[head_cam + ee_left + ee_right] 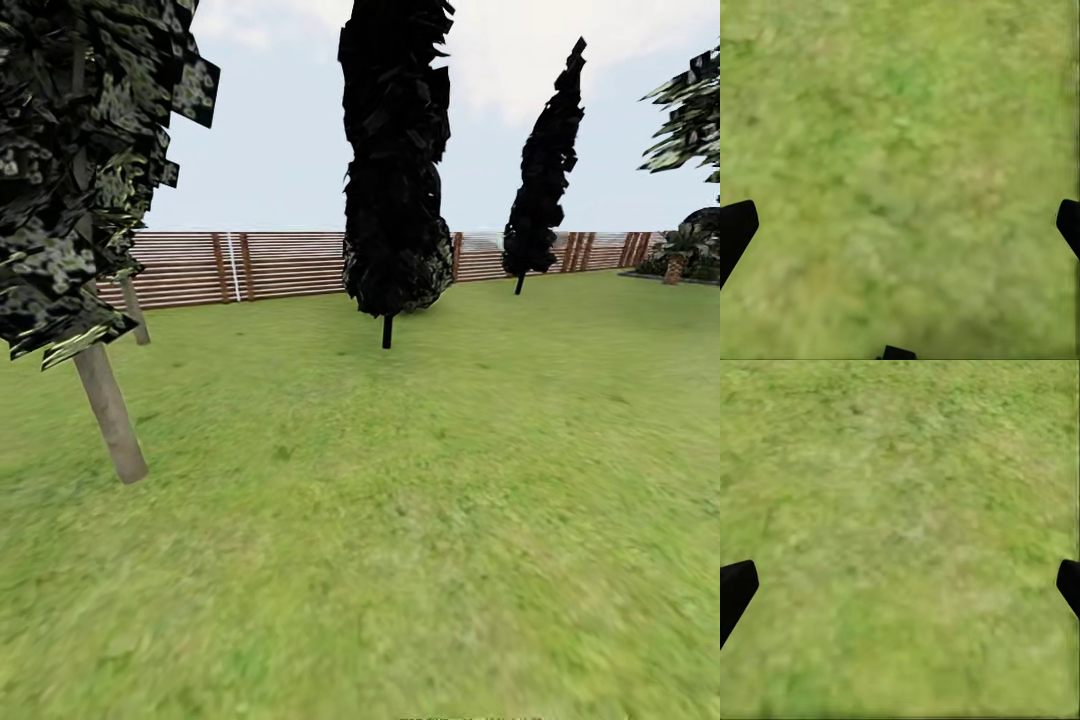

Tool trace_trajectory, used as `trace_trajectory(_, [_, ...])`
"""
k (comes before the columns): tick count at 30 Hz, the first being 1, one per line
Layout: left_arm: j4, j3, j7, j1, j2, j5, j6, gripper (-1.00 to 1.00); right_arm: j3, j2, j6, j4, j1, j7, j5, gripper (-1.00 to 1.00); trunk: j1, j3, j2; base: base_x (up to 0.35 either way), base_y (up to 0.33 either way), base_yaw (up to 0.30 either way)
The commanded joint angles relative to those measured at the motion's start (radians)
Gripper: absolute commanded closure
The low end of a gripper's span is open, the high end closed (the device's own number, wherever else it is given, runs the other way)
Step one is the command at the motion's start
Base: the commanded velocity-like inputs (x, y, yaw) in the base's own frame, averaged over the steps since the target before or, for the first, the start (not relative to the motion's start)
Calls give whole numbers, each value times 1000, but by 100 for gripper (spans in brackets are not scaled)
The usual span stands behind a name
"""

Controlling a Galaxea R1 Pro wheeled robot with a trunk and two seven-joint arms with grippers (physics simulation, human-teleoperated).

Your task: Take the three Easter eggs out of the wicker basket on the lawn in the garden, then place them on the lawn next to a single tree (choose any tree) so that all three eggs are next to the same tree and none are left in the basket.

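The left gripper (900,225) shows two black fingertips (735,229), spread wide apart at opposite edges of the left wrist view, with nothing between them: released. The right gripper (900,585) shows the same arrangement in the right wrist view, two black fingertips (735,589) spread wide, nothing held. Beneath both grippers lies the mottled bright green lawn (420,520).

In the head view, the landmark is one tree with a straight, bare, pale grey-beige trunk (110,412), tilted in the frame, with jagged dark leaves speckled pale green. Just behind this tree, a second pale trunk (135,312) is partly hidden by the foliage. To the right of the landmark and farther off stand two near-black trees with thin dark stems: the nearer one (395,160) and the farther one (545,170). Behind all of these runs one brown slatted wooden fence (280,265). Far right of the landmark, a pale-green frond cluster (690,115) hangs above a low planting (685,255), too small to identify.
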Motion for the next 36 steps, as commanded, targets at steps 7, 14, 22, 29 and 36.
trace_trajectory(7, [0,1,0,0,0,2,-3,-100,-1,0,-4,1,-1,-1,0,-100,0,-1,-1,0,0,-296])
trace_trajectory(14, [0,1,0,0,0,2,-3,-100,-2,0,-9,1,-1,-1,0,-100,0,-1,-1,0,0,-296])
trace_trajectory(22, [1,0,-1,0,-2,2,-3,-100,-1,-1,-3,3,-1,0,3,-100,0,1,-1,0,0,-294])
trace_trajectory(29, [1,1,-1,0,-2,2,-3,-100,-1,-2,-4,3,-1,0,3,-100,0,6,-1,0,0,-278])
trace_trajectory(36, [1,1,-1,0,-1,2,-3,-100,1,0,-11,3,-1,0,1,-100,0,12,-1,0,0,-270])
